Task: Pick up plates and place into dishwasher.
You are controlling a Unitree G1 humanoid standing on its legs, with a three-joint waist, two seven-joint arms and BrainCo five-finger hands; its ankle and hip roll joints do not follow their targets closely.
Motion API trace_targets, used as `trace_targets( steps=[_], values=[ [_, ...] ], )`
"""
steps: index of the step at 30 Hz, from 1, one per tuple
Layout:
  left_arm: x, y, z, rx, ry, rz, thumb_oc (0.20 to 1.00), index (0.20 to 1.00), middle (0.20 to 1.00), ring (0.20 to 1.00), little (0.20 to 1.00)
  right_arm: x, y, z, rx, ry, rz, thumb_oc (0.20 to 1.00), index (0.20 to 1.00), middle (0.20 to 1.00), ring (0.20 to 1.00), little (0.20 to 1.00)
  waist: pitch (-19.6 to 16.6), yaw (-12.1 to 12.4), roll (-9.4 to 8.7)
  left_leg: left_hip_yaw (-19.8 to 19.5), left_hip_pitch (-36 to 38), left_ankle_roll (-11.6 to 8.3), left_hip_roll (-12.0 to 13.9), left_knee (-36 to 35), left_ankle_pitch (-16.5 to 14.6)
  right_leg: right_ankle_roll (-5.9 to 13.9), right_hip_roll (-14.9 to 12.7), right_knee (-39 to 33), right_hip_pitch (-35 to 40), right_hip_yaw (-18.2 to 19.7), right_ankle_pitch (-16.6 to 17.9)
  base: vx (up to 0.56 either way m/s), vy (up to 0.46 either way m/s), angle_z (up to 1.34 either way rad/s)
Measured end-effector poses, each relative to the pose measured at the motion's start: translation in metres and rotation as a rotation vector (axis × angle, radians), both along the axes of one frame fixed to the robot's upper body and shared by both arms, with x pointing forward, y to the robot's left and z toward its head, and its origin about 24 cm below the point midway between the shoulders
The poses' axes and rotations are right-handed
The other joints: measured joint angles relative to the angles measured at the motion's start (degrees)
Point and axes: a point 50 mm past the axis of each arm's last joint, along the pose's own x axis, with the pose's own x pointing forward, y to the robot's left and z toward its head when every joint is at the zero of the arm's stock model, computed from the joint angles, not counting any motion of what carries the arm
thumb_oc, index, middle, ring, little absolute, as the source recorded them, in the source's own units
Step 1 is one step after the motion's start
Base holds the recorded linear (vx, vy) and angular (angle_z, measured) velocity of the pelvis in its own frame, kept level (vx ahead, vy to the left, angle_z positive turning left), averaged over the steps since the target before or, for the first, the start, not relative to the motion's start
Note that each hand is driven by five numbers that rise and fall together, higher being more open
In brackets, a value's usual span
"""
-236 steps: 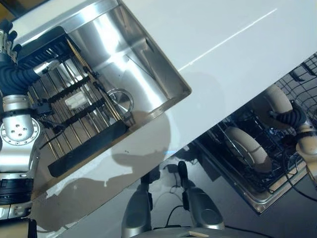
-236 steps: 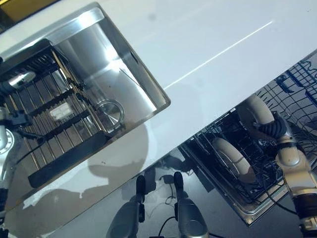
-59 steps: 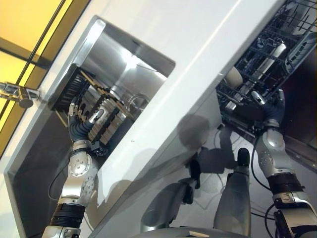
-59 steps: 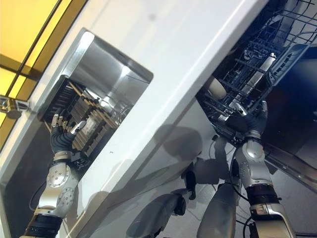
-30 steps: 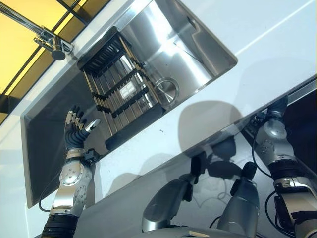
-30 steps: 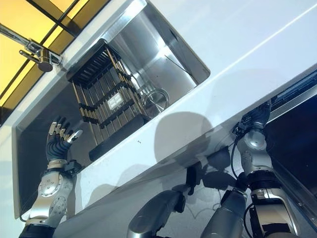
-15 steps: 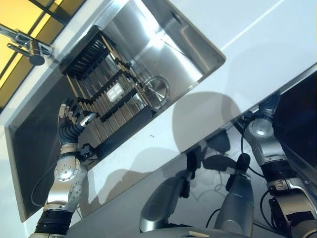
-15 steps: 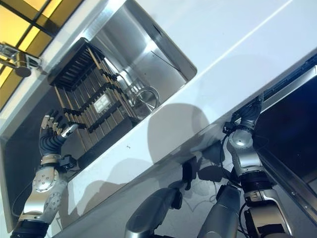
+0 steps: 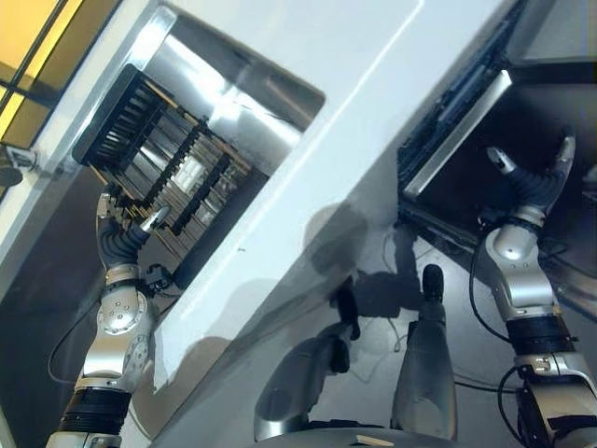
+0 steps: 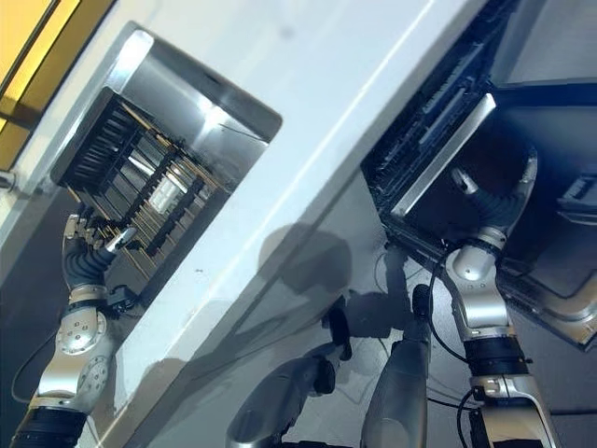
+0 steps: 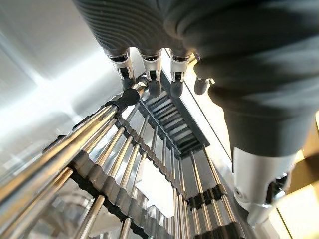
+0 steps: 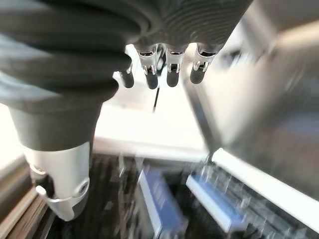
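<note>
Left hand (image 9: 119,233) fingers straight, empty, over sink (image 9: 244,82) rack (image 9: 159,168) | right hand (image 9: 534,179) spread wide, empty, raised before open dishwasher (image 10: 438,140) | plates: cannot tell where

The sink (image 9: 244,93) is recessed in the countertop (image 9: 373,84) on the robot's left. A rack (image 9: 163,168) sits inside the sink. The dishwasher (image 9: 457,121) stands open below the countertop edge, on the right.
</note>
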Motion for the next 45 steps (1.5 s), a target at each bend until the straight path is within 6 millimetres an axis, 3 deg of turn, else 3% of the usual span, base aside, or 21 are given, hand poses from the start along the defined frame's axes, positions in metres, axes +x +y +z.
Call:
trace_targets(
  steps=[8,14,23,25,30,34,37,38,41,45],
  values=[
    [0.003,-0.005,-0.001,-0.009,0.007,-0.015,1.000,1.000,1.000,1.000,1.000,-0.030,-0.026,-0.023,0.043,0.001,-0.167,1.000,1.000,1.000,1.000,1.000,0.0,-3.0,-0.05,1.7,2.8,0.34,-0.7,-0.9,-0.7,0.13,0.4,-1.9,1.3,2.7,0.7,0.03,0.026,-0.24],
    [0.000,-0.004,-0.011,-0.035,0.039,0.005,1.000,1.000,1.000,1.000,1.000,-0.051,-0.035,-0.041,0.073,0.002,-0.224,1.000,1.000,1.000,1.000,1.000,0.0,-4.5,-0.01,2.9,5.1,0.60,-1.3,-1.3,-1.8,0.21,0.5,-1.9,1.9,4.8,0.8,0.03,0.097,-0.24],
    [-0.007,0.002,-0.022,-0.041,0.079,0.055,1.000,1.000,1.000,1.000,1.000,-0.073,-0.025,-0.091,0.407,-0.023,-0.247,1.000,1.000,1.000,1.000,1.000,-0.1,-6.0,0.16,5.6,5.6,1.10,-2.4,-2.1,-1.9,0.98,0.3,-2.5,0.6,8.3,1.0,-0.01,0.111,-0.14],
    [-0.009,0.004,-0.026,-0.042,0.091,0.070,1.000,1.000,1.000,1.000,1.000,-0.075,-0.027,-0.105,0.447,-0.001,-0.279,1.000,1.000,1.000,1.000,1.000,-0.5,-6.4,0.66,6.6,4.8,2.06,-2.5,-2.2,-2.1,1.88,-0.2,-2.4,-0.6,9.1,0.5,-0.03,0.065,-0.20],
    [-0.010,0.018,-0.034,0.010,0.133,0.104,1.000,1.000,1.000,1.000,1.000,-0.083,-0.032,-0.137,0.628,-0.011,-0.385,1.000,1.000,1.000,1.000,1.000,-1.0,-6.9,1.40,7.5,2.3,1.91,-3.2,-1.2,-2.1,1.87,-0.3,2.3,-5.6,9.5,0.5,0.00,0.062,-0.08],
    [-0.012,0.021,-0.043,0.043,0.180,0.127,1.000,1.000,1.000,1.000,1.000,-0.082,-0.036,-0.133,0.669,-0.101,-0.433,1.000,1.000,1.000,1.000,1.000,-1.8,-6.8,2.68,7.3,1.3,2.21,-3.3,-0.8,-2.3,1.77,-0.6,3.1,-7.4,10.1,0.8,-0.01,0.001,-0.17],
    [-0.011,0.028,-0.040,0.090,0.180,0.132,1.000,1.000,1.000,1.000,1.000,-0.072,-0.036,-0.125,0.726,-0.187,-0.405,1.000,1.000,1.000,1.000,1.000,-1.9,-6.7,2.78,7.7,-1.2,1.84,-3.5,1.5,-2.6,-0.26,-0.8,10.2,-11.9,10.3,-0.8,0.01,-0.017,0.17],
    [-0.010,0.031,-0.041,0.106,0.190,0.138,1.000,1.000,1.000,1.000,1.000,-0.066,-0.036,-0.122,0.752,-0.220,-0.378,1.000,1.000,1.000,1.000,1.000,-2.0,-6.6,2.90,7.5,-2.3,1.15,-3.9,2.6,-3.1,0.95,-0.7,11.1,-13.2,10.3,-1.0,0.01,-0.040,0.04],
    [-0.011,0.030,-0.043,0.224,0.228,0.140,1.000,1.000,1.000,1.000,1.000,-0.042,-0.031,-0.103,0.794,-0.332,-0.219,1.000,1.000,1.000,1.000,1.000,-2.6,-5.8,3.80,6.7,-3.5,0.63,-3.7,4.6,-4.3,0.80,0.0,10.6,-13.9,10.8,-0.9,0.01,-0.061,-0.19],
    [-0.006,0.017,-0.039,0.230,0.195,0.136,1.000,1.000,1.000,1.000,1.000,-0.015,-0.018,-0.083,0.837,-0.431,0.065,1.000,1.000,1.000,1.000,1.000,-3.5,-4.9,4.92,7.1,-6.0,1.95,-3.3,9.5,-6.7,1.13,-1.0,12.3,-14.9,11.0,-1.0,-0.01,-0.098,0.04]
  ],
)
